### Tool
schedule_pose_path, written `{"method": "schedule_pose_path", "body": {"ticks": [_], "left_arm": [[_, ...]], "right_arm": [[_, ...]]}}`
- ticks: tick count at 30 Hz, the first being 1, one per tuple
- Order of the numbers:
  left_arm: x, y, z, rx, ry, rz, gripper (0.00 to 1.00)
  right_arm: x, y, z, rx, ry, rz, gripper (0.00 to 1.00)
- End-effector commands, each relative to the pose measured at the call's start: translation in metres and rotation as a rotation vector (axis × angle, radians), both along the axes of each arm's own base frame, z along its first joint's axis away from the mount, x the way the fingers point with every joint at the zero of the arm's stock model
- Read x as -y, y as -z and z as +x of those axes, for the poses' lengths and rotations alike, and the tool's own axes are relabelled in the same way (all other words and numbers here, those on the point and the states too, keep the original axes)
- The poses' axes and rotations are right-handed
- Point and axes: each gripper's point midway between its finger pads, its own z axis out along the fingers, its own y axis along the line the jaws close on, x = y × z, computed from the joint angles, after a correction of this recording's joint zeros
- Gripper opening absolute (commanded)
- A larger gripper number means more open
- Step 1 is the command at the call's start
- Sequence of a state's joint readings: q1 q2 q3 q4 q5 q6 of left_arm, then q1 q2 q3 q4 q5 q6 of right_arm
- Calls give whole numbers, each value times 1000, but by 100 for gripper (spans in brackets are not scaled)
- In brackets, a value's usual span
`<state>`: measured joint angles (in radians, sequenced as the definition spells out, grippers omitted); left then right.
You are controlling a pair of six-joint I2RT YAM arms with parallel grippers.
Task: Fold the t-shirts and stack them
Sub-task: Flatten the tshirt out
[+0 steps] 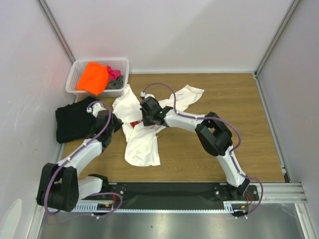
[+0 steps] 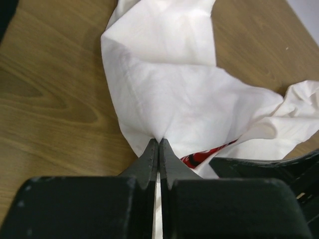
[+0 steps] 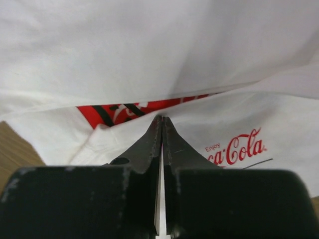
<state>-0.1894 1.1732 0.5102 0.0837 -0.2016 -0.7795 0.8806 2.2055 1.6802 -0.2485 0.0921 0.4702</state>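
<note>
The large white t-shirt (image 1: 142, 147) lies crumpled mid-table, one sleeve spread toward the back right. My left gripper (image 1: 119, 124) is at its left edge, and in the left wrist view the gripper (image 2: 158, 142) is shut on a fold of the white cloth (image 2: 169, 94). My right gripper (image 1: 144, 119) is over the shirt's middle, and in the right wrist view the gripper (image 3: 162, 118) is shut on white fabric (image 3: 149, 45) beside the red-and-black graphic (image 3: 119, 112). A black t-shirt (image 1: 70, 124) lies in a bundle at the left.
A white lattice basket (image 1: 124, 67) stands at the back left with an orange tee (image 1: 93, 77), a pink one (image 1: 114, 73) and a grey one (image 1: 115, 83) in it. Bare wood shows on the right half of the table (image 1: 239, 114). Walls close in on both sides.
</note>
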Motion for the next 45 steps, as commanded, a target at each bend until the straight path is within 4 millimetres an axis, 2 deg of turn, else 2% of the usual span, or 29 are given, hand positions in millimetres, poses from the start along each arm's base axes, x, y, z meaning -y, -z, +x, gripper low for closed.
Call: {"method": "schedule_pose_path", "body": {"ticks": [1,2,5,6,9,12,13,16,23,28,33,37,40,41,42,44,45], "left_arm": [[-11,-40,15,100,-35,49,0],[-11,-41,16,103,-33,48,0],[-10,-38,16,102,-31,46,0],[-10,-39,17,105,-32,44,0],[-10,-34,15,102,-35,43,0],[-11,-30,13,97,-38,44,0],[-12,-28,12,95,-41,45,0],[-14,-28,11,96,-53,48,0],[-17,-23,9,91,-67,56,0],[-20,-23,7,89,-75,64,0],[-20,-22,6,89,-75,67,0],[-21,-21,5,86,-77,68,0],[-21,-20,5,83,-80,68,0],[-21,-20,5,85,-79,66,0],[-21,-20,5,85,-79,66,0],[-22,-21,5,85,-83,69,0],[-22,-21,5,83,-84,71,0]], "right_arm": [[0,-22,5,45,17,7,0],[2,-22,5,44,19,6,0],[-5,-31,-2,29,-9,36,28],[-8,-39,-3,36,-16,53,38],[-17,-54,-9,65,-27,71,51],[-27,-60,-11,88,-33,80,56],[-27,-47,-12,65,-30,52,56],[-32,-36,-14,50,-29,31,58],[-44,-21,-14,86,-33,8,66],[-42,-8,-6,128,-21,-83,66],[-43,7,-3,159,-19,-164,65],[-36,6,0,187,-6,-211,53],[-33,-1,-1,200,-4,-208,33],[-33,-3,0,202,-4,-206,19],[-33,-5,0,207,-5,-201,12],[-32,-9,-1,209,-7,-199,0],[-30,-11,-2,206,-7,-203,0]]}}
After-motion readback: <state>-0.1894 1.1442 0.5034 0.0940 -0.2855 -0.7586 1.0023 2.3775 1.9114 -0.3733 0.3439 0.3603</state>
